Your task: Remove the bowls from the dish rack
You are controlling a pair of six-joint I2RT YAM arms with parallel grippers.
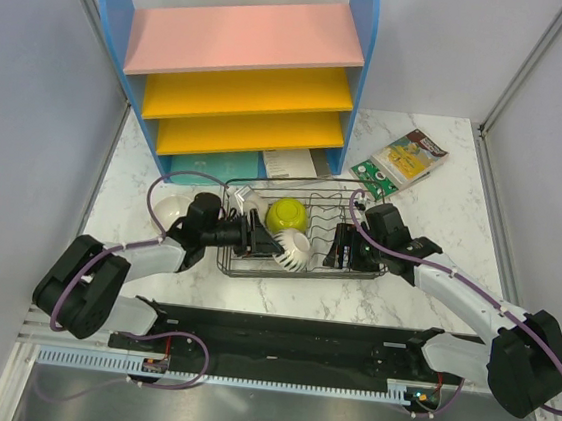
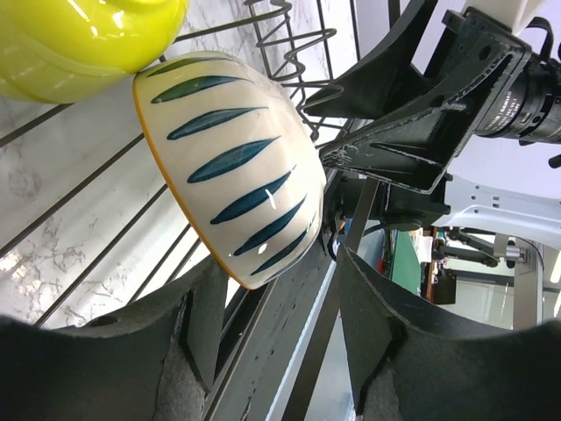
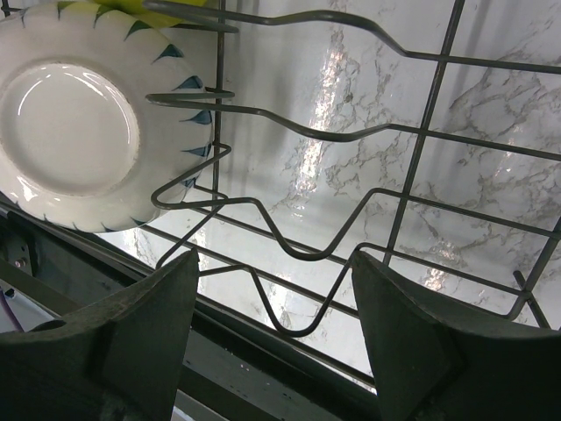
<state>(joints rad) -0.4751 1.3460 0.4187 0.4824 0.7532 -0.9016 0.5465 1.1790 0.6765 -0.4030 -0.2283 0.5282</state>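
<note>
Left gripper (image 2: 280,298), wrist view: I found its jaws apart and empty, the two fingers (image 2: 175,368) framing the lower edge. Just ahead of the gap, a little toward the finger at the view's left, lay the nearest arc of the orange rim of the striped bowl (image 2: 237,167). The bowl rested tipped on its side on the wires of the dish rack (image 1: 324,200). Its outer wall faced these jaws, and its axis, mouth to foot, ran obliquely across the gap rather than along it. I judged this arm the nearer one, and the rim, not the body, the part a closing pinch could take. Beyond, on the same finger's side, sat the yellow bowl (image 2: 88,35), touching or almost touching the striped one; I could not tell which. Farther on, across the rack, the right gripper (image 3: 273,281) likewise showed jaws apart on nothing. From there the striped bowl's foot lay ahead and well off toward the finger at that view's left, with prongs between.
</note>
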